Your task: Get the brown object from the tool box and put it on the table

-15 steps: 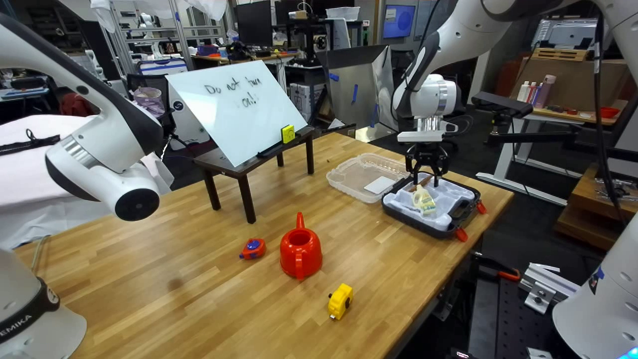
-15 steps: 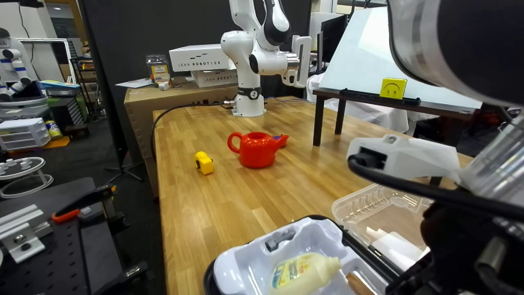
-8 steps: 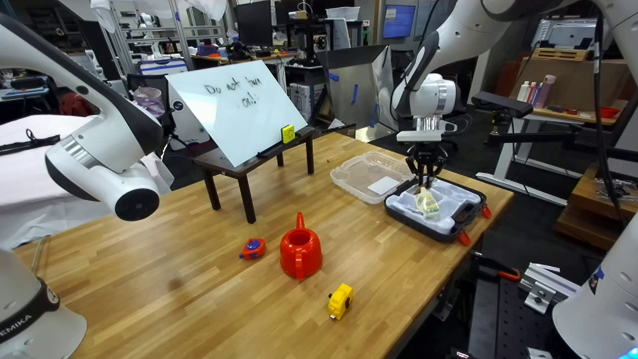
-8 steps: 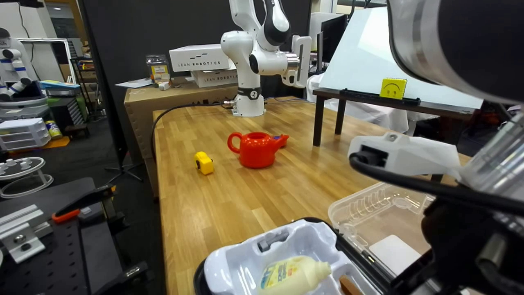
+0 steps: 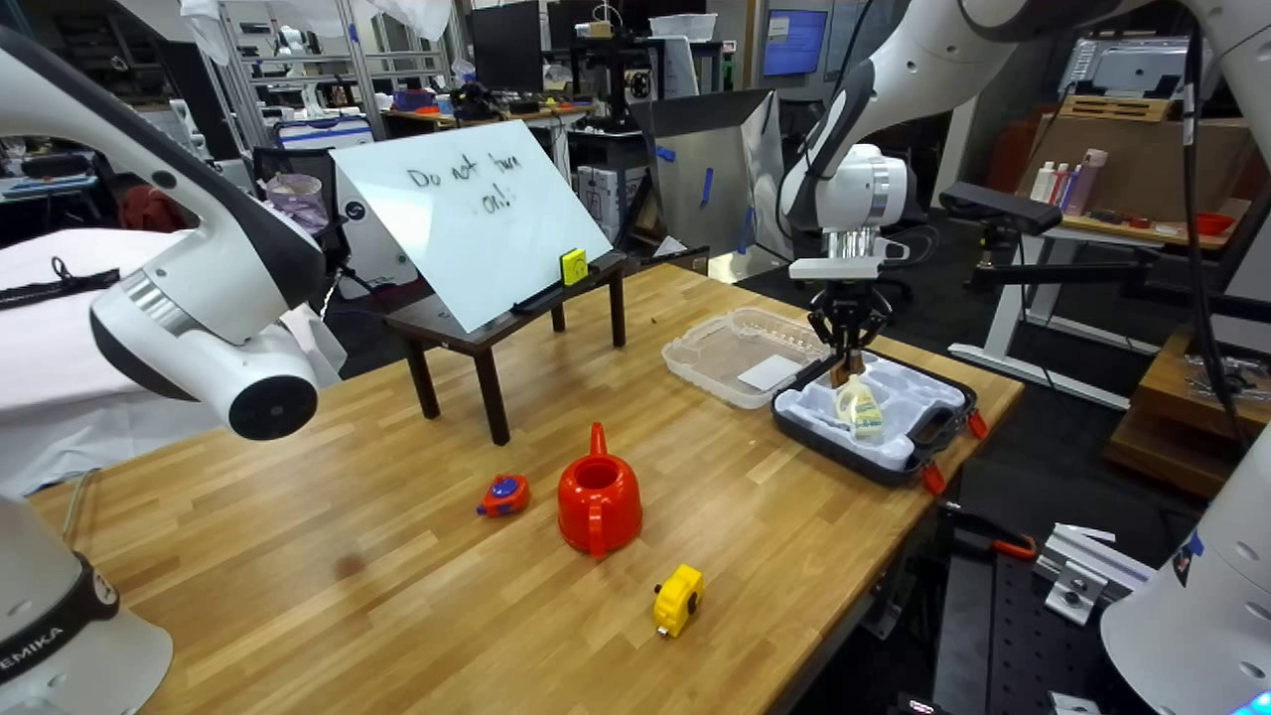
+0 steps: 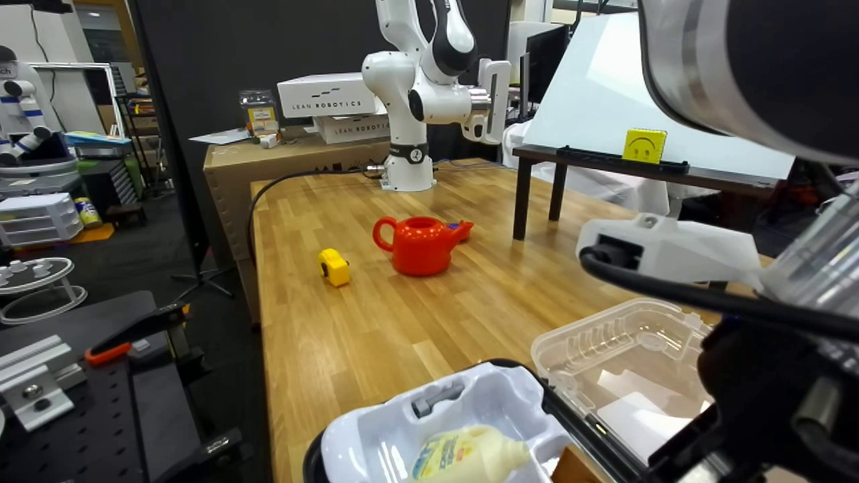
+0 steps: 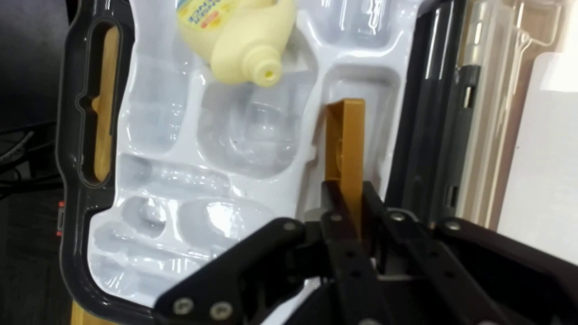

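Note:
The brown object (image 7: pixel 353 135) stands on its edge between the two black fingers of my gripper (image 7: pixel 350 192), which is shut on it. It is a flat oblong piece, its near end hidden by the fingers in the wrist view. Below and around it lies the open tool box (image 7: pixel 74 253), a dark-rimmed case with a moulded white insert. In an exterior view the gripper (image 5: pixel 847 356) points down at a slight tilt over the box's far side, and the brown object (image 5: pixel 840 375) shows just under the fingertips. The table (image 5: pixel 427 596) is light wood and carries the box near one edge.
A pale yellow bottle (image 7: pixel 253 45) lies in the box beside the brown object. The clear plastic lid (image 5: pixel 705 353) adjoins the box. Farther off are a red teapot (image 5: pixel 600 506), a yellow tape measure (image 5: pixel 678 600), a red-blue item (image 5: pixel 504 495) and a whiteboard stand (image 5: pixel 487 392).
The fingers have come together on the brown object, which has tipped up from lying in its compartment. The tool box and its lid have slid slightly over the table toward its edge.

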You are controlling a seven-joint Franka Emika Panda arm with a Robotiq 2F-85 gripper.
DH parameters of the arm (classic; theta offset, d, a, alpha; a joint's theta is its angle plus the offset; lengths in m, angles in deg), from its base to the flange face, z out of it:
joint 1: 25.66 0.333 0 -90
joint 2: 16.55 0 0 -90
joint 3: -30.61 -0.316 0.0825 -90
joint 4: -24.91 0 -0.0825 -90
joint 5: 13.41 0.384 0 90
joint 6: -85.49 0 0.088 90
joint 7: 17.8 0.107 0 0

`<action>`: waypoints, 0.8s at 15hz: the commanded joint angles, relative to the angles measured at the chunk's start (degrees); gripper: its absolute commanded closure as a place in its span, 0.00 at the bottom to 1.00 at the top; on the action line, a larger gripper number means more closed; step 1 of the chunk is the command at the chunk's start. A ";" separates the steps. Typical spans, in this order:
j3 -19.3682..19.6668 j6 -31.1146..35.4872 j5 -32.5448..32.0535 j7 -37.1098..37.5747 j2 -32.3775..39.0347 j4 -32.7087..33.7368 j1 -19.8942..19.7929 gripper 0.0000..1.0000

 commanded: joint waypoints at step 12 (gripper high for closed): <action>-2.69 -0.89 -1.10 -11.79 -14.95 -5.41 0.95 0.97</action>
